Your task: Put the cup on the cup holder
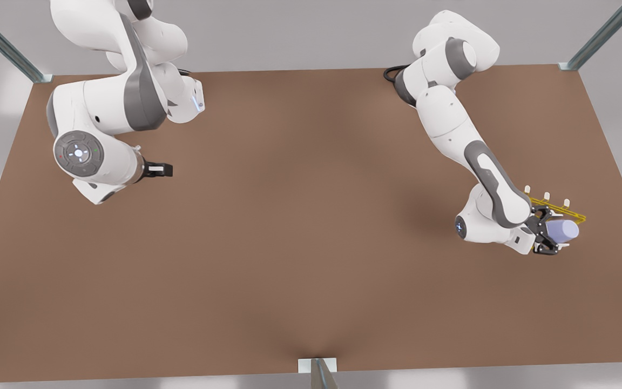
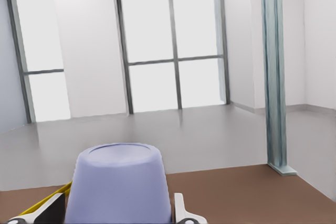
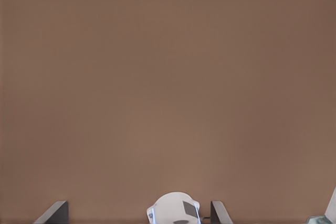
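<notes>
The lavender-blue cup (image 1: 565, 231) is held on its side at the front view's right, with my left gripper (image 1: 549, 234) shut on it. Its flat base points away from the arm. The cup overlaps the near edge of the yellow wire cup holder (image 1: 562, 211), whose white pegs (image 1: 547, 195) stick up just behind. In the left wrist view the cup (image 2: 123, 182) sits between the fingers (image 2: 181, 211), with a yellow wire (image 2: 48, 200) beside it. My right gripper (image 1: 158, 169) waits open above bare table at the front view's left; its fingertips (image 3: 56, 211) stand wide apart.
The brown table (image 1: 300, 227) spreads wide between the two arms. Metal frame posts (image 1: 597, 33) stand at the table's corners, and one post (image 2: 274, 77) rises past the table edge beyond the cup. A white rounded arm part (image 3: 173, 211) shows between the right gripper's fingers.
</notes>
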### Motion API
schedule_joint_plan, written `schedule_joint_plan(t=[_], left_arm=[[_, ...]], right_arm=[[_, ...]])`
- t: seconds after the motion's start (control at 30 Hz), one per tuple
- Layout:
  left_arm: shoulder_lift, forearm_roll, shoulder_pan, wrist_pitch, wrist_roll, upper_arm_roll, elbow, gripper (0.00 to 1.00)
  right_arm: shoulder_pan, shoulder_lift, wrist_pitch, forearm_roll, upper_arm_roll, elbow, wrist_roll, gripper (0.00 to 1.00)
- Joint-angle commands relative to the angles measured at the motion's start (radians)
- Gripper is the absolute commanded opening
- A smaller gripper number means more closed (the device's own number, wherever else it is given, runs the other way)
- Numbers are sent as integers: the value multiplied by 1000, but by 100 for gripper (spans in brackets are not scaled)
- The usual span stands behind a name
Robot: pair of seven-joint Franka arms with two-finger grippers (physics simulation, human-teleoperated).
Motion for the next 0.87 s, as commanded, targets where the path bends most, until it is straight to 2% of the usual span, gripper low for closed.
schedule_joint_plan(t=[0.0, 0.03, 0.07, 0.1, 0.13, 0.17, 0.2, 0.23, 0.27, 0.3, 0.33, 0.37, 0.4, 0.47, 0.5, 0.57, 0.6, 0.63, 0.67, 0.7, 0.83], left_arm=[[-2, 22, -1, 13, -70, 3, 0, 100], [-37, 23, -30, 5, -62, 8, -5, 100], [-138, 20, -76, -47, 33, 16, -8, 100], [-330, -12, -153, -179, 230, 14, -8, 100], [-448, -101, -237, -323, 433, 28, -5, 100], [-537, -104, -340, -435, 560, 80, 1, 100], [-606, -200, -357, -591, 760, 72, 99, 100], [-600, -488, -351, -764, 1212, 85, 275, 100], [-600, -690, -300, -909, 1597, 83, 440, 100], [-599, -839, -245, -1018, 1846, 79, 535, 100], [-612, -909, -231, -1041, 1947, 77, 547, 100], [-710, -891, -60, -1055, 2036, -130, 550, 100], [-799, -816, 122, -1050, 2044, -386, 550, 100], [-841, -773, 738, -1033, 2067, -1129, 546, 100], [-829, -790, 766, -955, 1835, -1208, 533, 100], [-815, -871, 784, -1027, 1832, -1215, 567, 100], [-726, -869, 769, -1147, 1831, -1216, 726, 100], [-715, -871, 761, -1158, 1829, -1225, 759, 100], [-755, -871, 743, -1034, 1834, -1219, 693, 100], [-842, -871, 694, -912, 1834, -1155, 547, 100], [-761, -879, 698, -984, 1834, -1146, 605, 100]], right_arm=[[0, -1, 6, 8, -1, 0, 0, 100], [0, -1, 6, 8, 1, -1, 0, 100], [0, -1, 6, 8, 1, -1, 0, 100], [-2, -1, 6, 8, 1, -1, 0, 100], [-2, -1, 6, 9, 1, 0, 0, 100], [-2, -1, 6, 9, 1, 0, 0, 100], [-3, -1, 6, 9, 1, 0, -2, 100], [-3, -2, 6, 9, 1, 2, -2, 100], [-3, -2, 6, 8, -1, 3, 0, 100], [-3, -2, 6, 3, -1, 7, 1, 100], [-3, -2, 6, 3, -3, 16, 3, 100], [-3, -2, 6, 3, -3, 20, 1, 100], [-3, -2, 6, 2, -3, 20, 1, 100], [-5, -7, 6, 3, -3, 28, 0, 100], [-5, -8, 6, 3, -3, 28, 0, 100], [-6, -8, 6, 3, -3, 28, -5, 100], [-6, -10, 6, 3, -3, 28, -6, 100], [-8, -10, 5, 3, -3, 28, -6, 100], [-8, -10, 5, 3, -3, 28, -6, 100], [-8, -10, 5, 3, -3, 28, -5, 100], [-6, -11, 5, 5, -3, 28, -5, 100]])
